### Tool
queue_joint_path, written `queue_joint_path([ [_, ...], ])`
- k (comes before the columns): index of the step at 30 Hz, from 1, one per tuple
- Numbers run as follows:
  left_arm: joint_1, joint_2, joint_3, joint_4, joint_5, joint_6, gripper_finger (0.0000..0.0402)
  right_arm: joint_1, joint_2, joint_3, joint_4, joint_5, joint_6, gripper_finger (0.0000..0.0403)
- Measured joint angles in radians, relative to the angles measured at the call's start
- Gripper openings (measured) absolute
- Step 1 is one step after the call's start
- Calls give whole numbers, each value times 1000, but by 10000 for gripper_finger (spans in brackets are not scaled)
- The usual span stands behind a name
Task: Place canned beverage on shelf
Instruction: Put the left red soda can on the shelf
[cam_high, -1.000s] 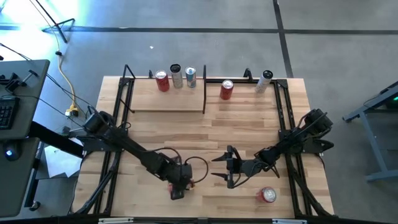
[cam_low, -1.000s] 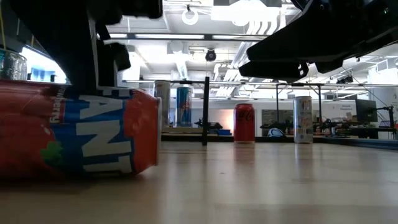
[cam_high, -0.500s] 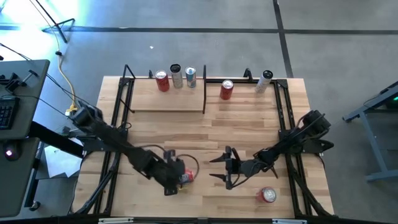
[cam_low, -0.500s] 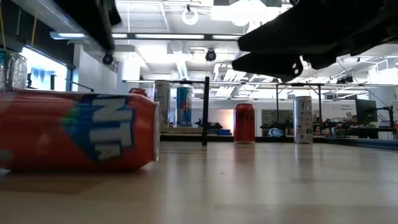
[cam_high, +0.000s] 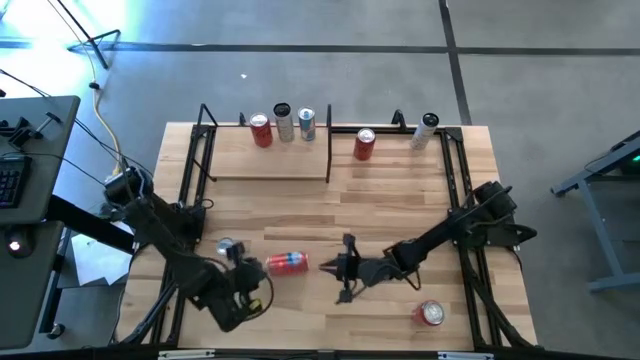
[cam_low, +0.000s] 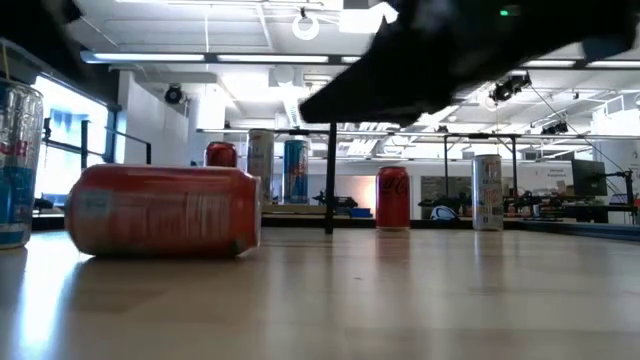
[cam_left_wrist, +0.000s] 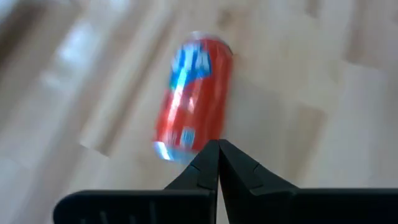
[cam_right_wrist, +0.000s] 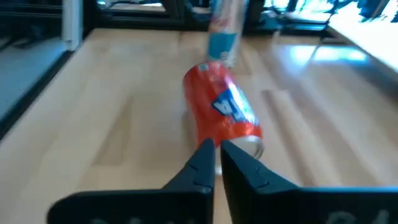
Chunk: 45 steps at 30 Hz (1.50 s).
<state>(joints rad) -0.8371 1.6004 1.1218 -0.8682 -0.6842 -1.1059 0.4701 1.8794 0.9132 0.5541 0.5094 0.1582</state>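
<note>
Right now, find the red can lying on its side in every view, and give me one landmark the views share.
High view: the red can lies on the table between the two grippers.
Low view: it fills the left foreground.
Left wrist view: centre, beyond the shut fingertips.
Right wrist view: centre, just past the shut fingertips.
Shared landmark: the upright blue-and-silver can beside it, at the low view's left edge and behind it in the right wrist view.

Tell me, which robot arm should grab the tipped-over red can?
Probably the right. The right gripper, shut, points at the red can from close by. The left gripper, also shut, sits below and beside it, angled off.
</note>
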Motion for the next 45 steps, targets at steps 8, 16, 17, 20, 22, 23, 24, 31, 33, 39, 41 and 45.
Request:
queue_joint_path([
  [8, 253, 11, 2, 36, -15, 367, 0, -79, 0, 41, -44, -56, 27, 121],
  [16, 458, 46, -7, 48, 58, 574, 0, -139, 19, 42, -48, -50, -30, 251],
  [17, 471, 46, -23, 71, 69, 590, 0, -154, 21, 41, -52, -50, -47, 262],
  [20, 503, 48, -87, 148, 130, 612, 0, -204, 41, 41, -26, -102, -98, 283],
  [22, 512, 41, -124, 209, 124, 622, 0, -234, 59, 41, 11, -155, -149, 289],
  [23, 515, 41, -139, 241, 117, 628, 0, -248, 66, 41, 25, -177, -177, 290],
  [24, 517, 41, -148, 258, 105, 632, 0, -261, 74, 41, 42, -203, -205, 290],
  [31, 498, 38, -159, 323, 121, 697, 0, -339, 119, 41, 100, -306, -318, 291],
  [33, 490, 37, -161, 346, 135, 716, 0, -360, 129, 41, 116, -327, -321, 291],
  [39, 483, 37, -162, 357, 150, 726, 0, -394, 157, 42, 156, -487, -278, 291],
  [41, 483, 37, -162, 363, 151, 727, 0, -396, 173, 42, 181, -488, -274, 291],
  [45, 485, 37, -163, 379, 147, 742, 0, -415, 211, 45, 245, -494, -278, 291],
])
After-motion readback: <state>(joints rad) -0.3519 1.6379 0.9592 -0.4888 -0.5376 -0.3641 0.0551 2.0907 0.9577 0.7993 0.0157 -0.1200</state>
